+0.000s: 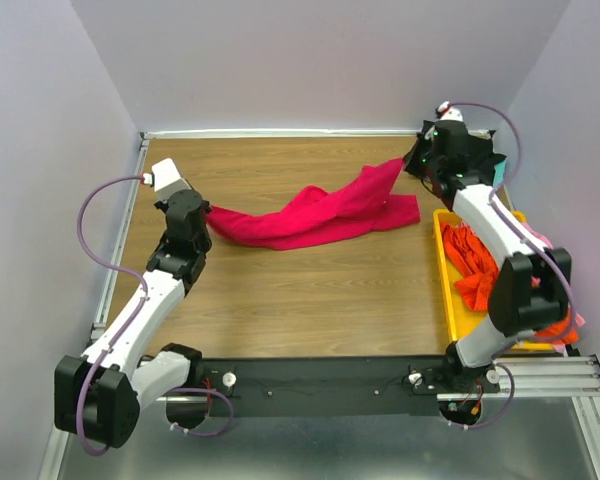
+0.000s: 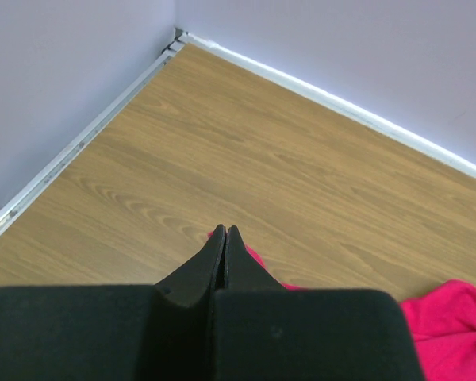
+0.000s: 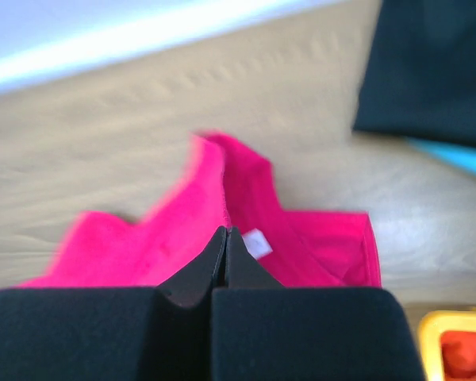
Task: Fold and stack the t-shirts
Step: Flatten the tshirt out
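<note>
- Crimson-red t-shirt (image 1: pixel 315 215) lies stretched on the wooden table (image 1: pixel 310 300), in its far half. Its long axis runs left to right, slanting from the left side up toward the far right corner.
- Its right end is lifted off the wood and rises to the right gripper (image 1: pixel 412 162). The rest is bunched into a loose, wrinkled band.
- A small white neck label (image 3: pixel 256 244) sits just beside the right fingertips, so the neck end points right.
- The right gripper's fingers are clenched on a fold of the shirt, seen plainly in the right wrist view.
- The left gripper (image 2: pixel 224 232) meets the shirt's left end. Its fingers are pressed together with red cloth showing just beside them. They seem to pinch the hem, though the fingers hide the bite itself.
- A black t-shirt (image 3: pixel 432 67) lies in the far right corner with a strip of teal cloth (image 3: pixel 458 157) at its edge. Both are apart from the red shirt.
- A yellow plastic bin (image 1: pixel 446 280) stands along the table's right edge, its long side running near to far.
- Inside the bin are crumpled orange t-shirts (image 1: pixel 475 272), partly covered by the right arm.
</note>
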Controlling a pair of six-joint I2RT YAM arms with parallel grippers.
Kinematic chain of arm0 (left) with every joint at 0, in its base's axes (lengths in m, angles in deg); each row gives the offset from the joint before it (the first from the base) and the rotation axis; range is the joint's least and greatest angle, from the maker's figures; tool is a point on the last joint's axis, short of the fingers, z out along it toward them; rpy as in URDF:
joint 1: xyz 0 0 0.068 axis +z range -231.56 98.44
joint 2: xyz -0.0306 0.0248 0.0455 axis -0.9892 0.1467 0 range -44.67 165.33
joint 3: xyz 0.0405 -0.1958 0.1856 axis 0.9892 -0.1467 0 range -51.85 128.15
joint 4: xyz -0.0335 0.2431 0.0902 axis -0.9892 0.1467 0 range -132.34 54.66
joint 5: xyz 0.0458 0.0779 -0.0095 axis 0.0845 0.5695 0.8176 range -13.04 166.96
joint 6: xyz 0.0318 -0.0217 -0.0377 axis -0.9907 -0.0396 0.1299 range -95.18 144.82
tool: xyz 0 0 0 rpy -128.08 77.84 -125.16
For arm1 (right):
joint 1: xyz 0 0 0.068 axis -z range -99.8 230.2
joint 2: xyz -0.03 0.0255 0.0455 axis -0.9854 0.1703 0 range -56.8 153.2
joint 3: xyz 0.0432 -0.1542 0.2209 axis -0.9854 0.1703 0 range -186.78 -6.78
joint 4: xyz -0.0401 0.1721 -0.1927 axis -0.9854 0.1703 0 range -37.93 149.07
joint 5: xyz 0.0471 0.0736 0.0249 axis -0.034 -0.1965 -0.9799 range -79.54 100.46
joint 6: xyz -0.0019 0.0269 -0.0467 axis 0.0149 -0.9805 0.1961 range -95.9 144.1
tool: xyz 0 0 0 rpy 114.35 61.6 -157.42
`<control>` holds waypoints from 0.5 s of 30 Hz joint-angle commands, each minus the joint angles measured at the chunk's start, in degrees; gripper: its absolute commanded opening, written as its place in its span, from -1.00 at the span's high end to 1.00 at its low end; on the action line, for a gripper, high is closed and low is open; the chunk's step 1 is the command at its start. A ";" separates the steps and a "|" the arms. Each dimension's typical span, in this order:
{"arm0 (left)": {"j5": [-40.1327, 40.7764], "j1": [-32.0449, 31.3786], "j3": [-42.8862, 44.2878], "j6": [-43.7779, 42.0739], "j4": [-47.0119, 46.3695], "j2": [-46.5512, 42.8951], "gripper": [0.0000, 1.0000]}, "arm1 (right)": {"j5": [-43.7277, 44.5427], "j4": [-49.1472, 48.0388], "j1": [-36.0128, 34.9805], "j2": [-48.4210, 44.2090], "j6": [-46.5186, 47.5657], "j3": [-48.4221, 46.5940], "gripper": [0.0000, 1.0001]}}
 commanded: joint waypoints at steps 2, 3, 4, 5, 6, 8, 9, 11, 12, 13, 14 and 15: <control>0.63 0.39 4.73 -1.43 -0.27 -3.66 1.00 | -2.26 -0.76 -0.04 -11.76 0.24 1.17 0.99; 0.80 0.39 5.34 -1.69 -0.27 -4.28 1.00 | -2.26 -0.76 -0.04 -13.35 0.15 1.09 0.99; 0.81 0.39 5.87 -1.87 -0.27 -5.07 1.00 | -2.26 -0.76 -0.04 -15.02 0.06 1.00 0.99; 0.89 0.39 7.01 -2.48 -0.27 -5.86 1.00 | -2.26 -0.76 -0.04 -18.34 0.06 0.48 0.99; 0.98 0.39 7.71 -2.75 -0.27 -7.78 1.00 | -2.26 -0.76 -0.21 -19.77 0.23 0.12 0.99; 1.16 0.39 9.55 -3.71 -0.09 -11.21 1.00 | -3.91 -0.76 -0.13 -24.32 0.85 -1.36 0.99; 1.33 0.39 10.00 -4.06 -0.01 -12.45 1.00 | -4.19 -0.76 -0.04 -25.83 1.11 -2.07 0.99; 1.42 0.39 11.58 -5.03 0.00 -16.39 1.00 | -4.72 -0.67 -0.04 -30.03 1.38 -3.48 0.99; 1.33 0.30 12.11 -6.25 0.08 -17.72 1.00 | -5.07 -0.67 -0.04 -31.28 1.55 -5.05 0.99; 1.07 0.39 12.73 -6.61 0.26 -18.95 1.00 | -5.86 -0.59 -0.13 -32.43 1.81 -5.94 0.99; 0.98 0.21 13.34 -6.97 0.35 -21.58 1.00 | -6.39 -0.58 -0.13 -33.83 1.90 -6.73 0.99; 0.81 0.21 13.69 -7.14 0.35 -22.82 1.00 | -6.83 -0.50 -0.04 -36.02 2.08 -7.52 0.99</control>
